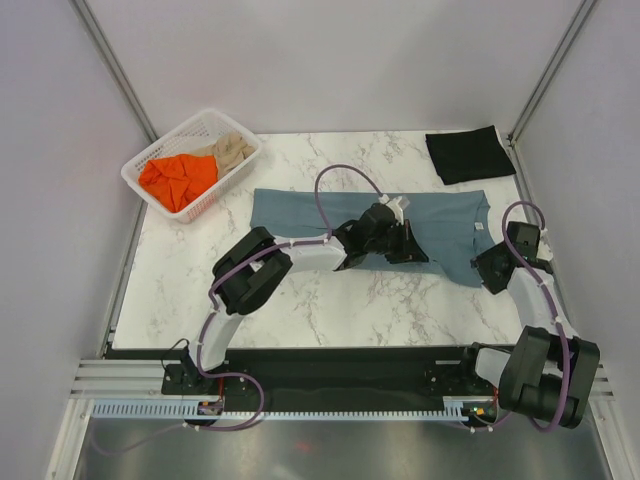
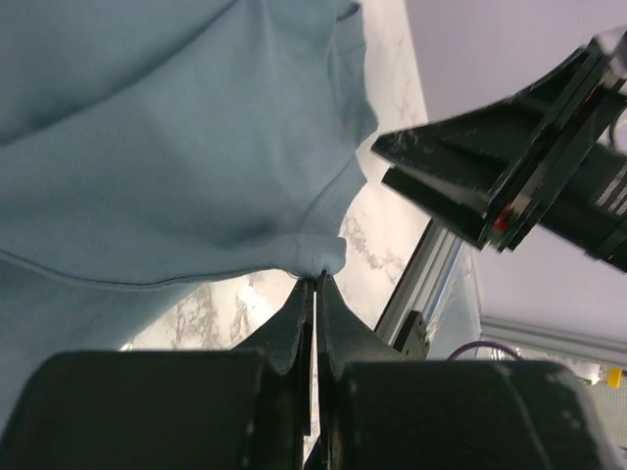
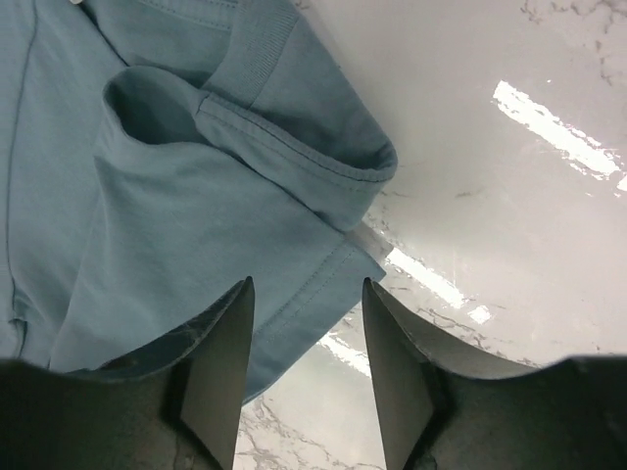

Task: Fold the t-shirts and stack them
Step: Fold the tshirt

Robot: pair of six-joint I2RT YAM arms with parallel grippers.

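Left arm: rises from its base at the near left, elbow bent high, and the forearm runs right across the worktop [image 1: 330, 310] to the middle of the shirt.
Left pincer [image 2: 315, 279]: fingers pressed together, clamped on a small bunched fold at the edge of the slate blue-grey t-shirt [image 1: 300, 210].
Right arm: doubled back on itself along the right edge, wrist tilted towards the shirt's right end.
Right pincer [image 3: 306, 294]: fingers apart, poised over a hemmed sleeve and gripping nothing.
Slate blue-grey t-shirt: spread lengthwise across mid-worktop.
Black t-shirt [image 1: 468, 153]: folded flat in the far right corner.
Orange t-shirt [image 1: 178, 178] and beige t-shirt [image 1: 232, 150]: crumpled in the white basket [image 1: 215, 115], far left.
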